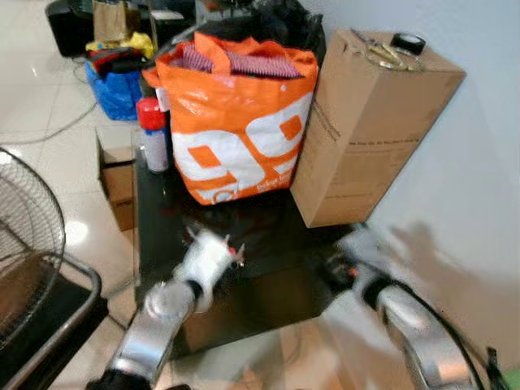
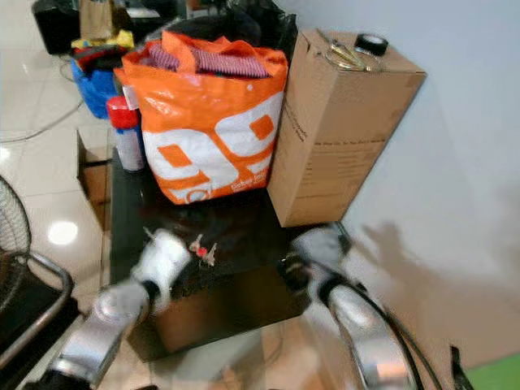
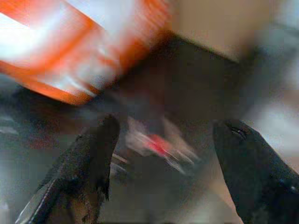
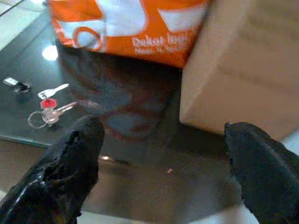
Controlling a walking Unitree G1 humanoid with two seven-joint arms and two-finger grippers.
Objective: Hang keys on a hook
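- Lying on the black glass worktop [image 2: 244,219], the bunch of keys [image 4: 46,111] with its red tag sits near the front edge, in front of the orange shopping bag [image 1: 236,122].
- The left claw [image 3: 161,154] hovers just above the keys, fingers spread wide with nothing between them; this view is blurred.
- The right claw [image 4: 161,154] hangs over the worktop's front right part, fingers also wide apart and empty, with the keys off to its left.
- A tall cardboard box [image 1: 370,122] stands to the right of the bag, against the wall.
- A red-capped spray can [image 1: 153,134] stands at the bag's left.
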